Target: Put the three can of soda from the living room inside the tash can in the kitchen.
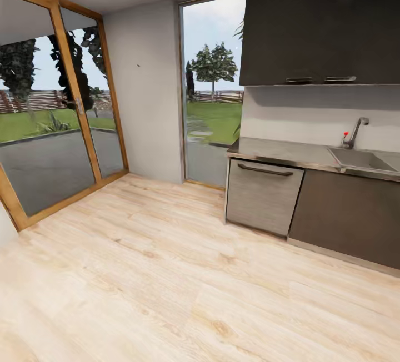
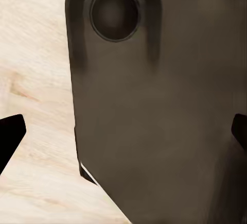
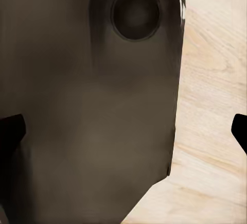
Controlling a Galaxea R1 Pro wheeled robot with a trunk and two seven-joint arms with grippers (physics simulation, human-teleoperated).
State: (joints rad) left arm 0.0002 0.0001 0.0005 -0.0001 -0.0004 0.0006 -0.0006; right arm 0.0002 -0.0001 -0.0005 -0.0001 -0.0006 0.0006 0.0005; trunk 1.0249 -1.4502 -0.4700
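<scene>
Ahead, the kitchen (image 1: pixel 311 145) takes up the right of the head view: one dark upper cabinet (image 1: pixel 322 23), one steel counter (image 1: pixel 278 154), one sink (image 1: pixel 361 159) with a tap (image 1: pixel 355 131), one brushed-metal dishwasher front (image 1: pixel 264 195). Pale wooden floor (image 1: pixel 166 273) runs to glazed doors (image 1: pixel 55 112). Both grippers are wide apart and hold nothing: the left gripper (image 2: pixel 123 131) and the right gripper (image 3: pixel 123 131) each show two dark fingertips (image 2: pixel 10 134) (image 3: pixel 10 131) at the picture edges, with a dark robot body panel (image 2: pixel 154 121) (image 3: pixel 92 110) between the jaws and floor beside it.
</scene>
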